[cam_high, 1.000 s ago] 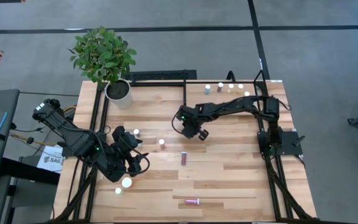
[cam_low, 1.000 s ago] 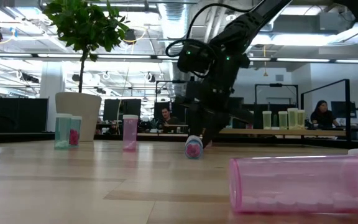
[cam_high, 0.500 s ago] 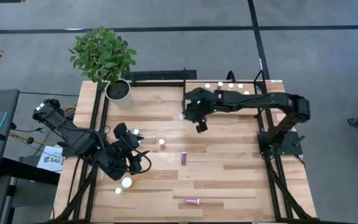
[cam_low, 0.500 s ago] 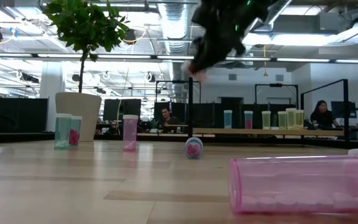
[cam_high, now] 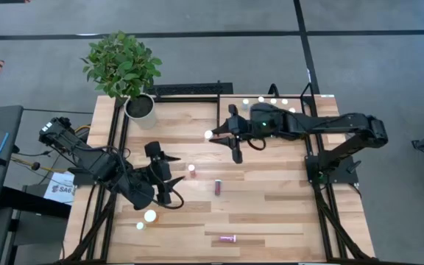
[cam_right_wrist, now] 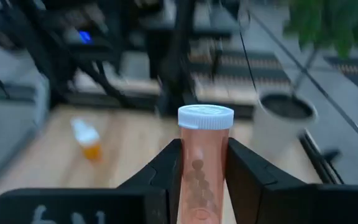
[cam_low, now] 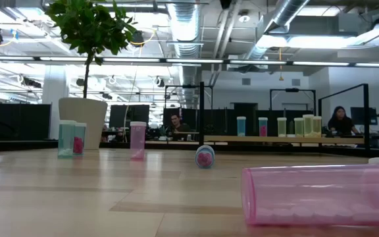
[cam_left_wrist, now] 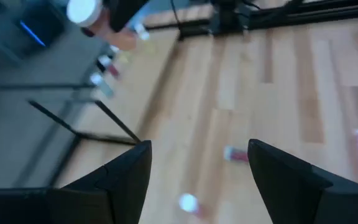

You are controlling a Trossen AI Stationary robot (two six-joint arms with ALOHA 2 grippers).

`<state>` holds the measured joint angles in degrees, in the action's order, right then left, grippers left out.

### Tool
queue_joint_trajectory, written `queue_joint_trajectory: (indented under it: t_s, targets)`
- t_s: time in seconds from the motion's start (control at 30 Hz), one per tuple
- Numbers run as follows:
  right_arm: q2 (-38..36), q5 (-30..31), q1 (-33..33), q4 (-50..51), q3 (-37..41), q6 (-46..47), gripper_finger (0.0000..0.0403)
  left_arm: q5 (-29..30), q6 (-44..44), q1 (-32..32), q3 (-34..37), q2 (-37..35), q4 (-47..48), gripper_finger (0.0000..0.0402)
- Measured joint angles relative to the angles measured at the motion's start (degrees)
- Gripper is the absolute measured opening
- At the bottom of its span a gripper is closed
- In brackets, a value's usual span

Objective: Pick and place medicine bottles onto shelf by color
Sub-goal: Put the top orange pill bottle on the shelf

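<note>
Peach-orange bottle (cam_right_wrist: 202,163) is standing upright, clamped in the right gripper (cam_high: 213,135), hanging above the table just beside the shelf (cam_high: 300,118), which lies toward that arm's base; the left gripper (cam_high: 169,179) is waiting open, well apart

Grey floor (cam_high: 197,18), ceiling ducts (cam_low: 189,29) w/ striplights.

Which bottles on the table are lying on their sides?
Two: the maroon bottle at mid-table and the pink bottle near the front edge. The others stand upright, white caps up.
</note>
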<state>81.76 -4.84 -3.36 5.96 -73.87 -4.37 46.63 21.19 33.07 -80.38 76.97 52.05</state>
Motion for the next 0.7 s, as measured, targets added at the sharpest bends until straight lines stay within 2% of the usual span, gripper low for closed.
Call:
queue_joint_trajectory:
  t_s: [0.17,0.27,0.33,0.43,0.53,0.7]
  targets:
    - [-0.51,0.13,4.18,-9.43,0.02,2.69,0.0118,6.41,-5.00,-2.88,0.00,0.00,-1.82,0.0254]
    - [-1.07,0.15,6.19,-14.74,-0.09,2.92,0.0118,10.21,-5.36,-6.21,0.00,0.00,-7.09,0.0254]
    - [-1.84,0.15,7.14,-15.76,0.01,2.96,0.0118,10.53,-4.09,-8.67,0.00,0.00,-13.01,0.0254]
    - [-3.01,0.22,8.11,-17.47,-0.06,2.96,0.0118,6.15,-0.48,-11.67,0.00,-0.07,-21.33,0.0254]
    - [-4.54,0.26,8.11,-17.25,-0.11,2.94,0.0118,-0.73,-1.68,-13.87,0.00,-0.04,-26.80,0.0254]
    - [-6.23,0.31,6.69,-16.64,0.00,2.84,0.0118,-7.13,-5.35,-15.90,-0.07,1.06,-37.15,0.0254]
